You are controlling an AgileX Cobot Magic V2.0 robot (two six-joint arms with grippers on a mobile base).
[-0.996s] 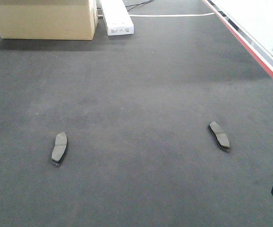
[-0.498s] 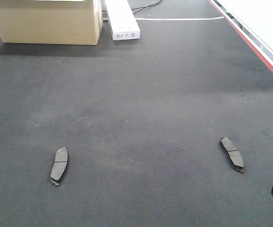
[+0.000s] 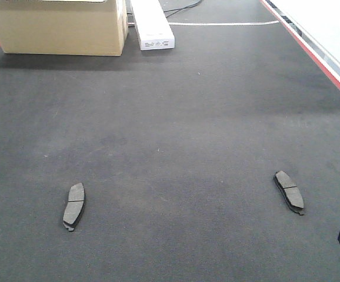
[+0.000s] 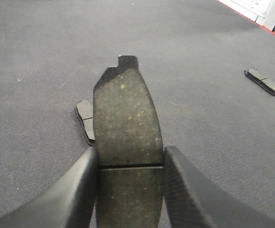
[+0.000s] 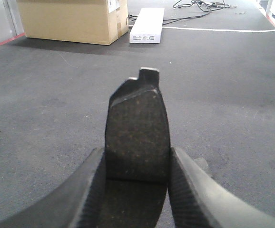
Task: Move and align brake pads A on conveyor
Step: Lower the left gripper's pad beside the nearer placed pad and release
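Below both grippers spreads the conveyor (image 3: 176,117). Left gripper (image 4: 128,161) clamps a brake pad (image 4: 125,123), long axis pointing away; just beneath and left lies a belt pad (image 4: 85,121). Right gripper (image 5: 137,171) likewise grips its pad (image 5: 137,128).

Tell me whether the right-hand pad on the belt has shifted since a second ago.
No. The right-hand pad sits in the same spot in the front view, and the cardboard box has not shifted either.

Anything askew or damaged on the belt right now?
No damage shows. The two brake pads on the conveyor are not aligned: the left pad leans slightly right, the right pad slants left. The left tool and right tool each grip another pad.
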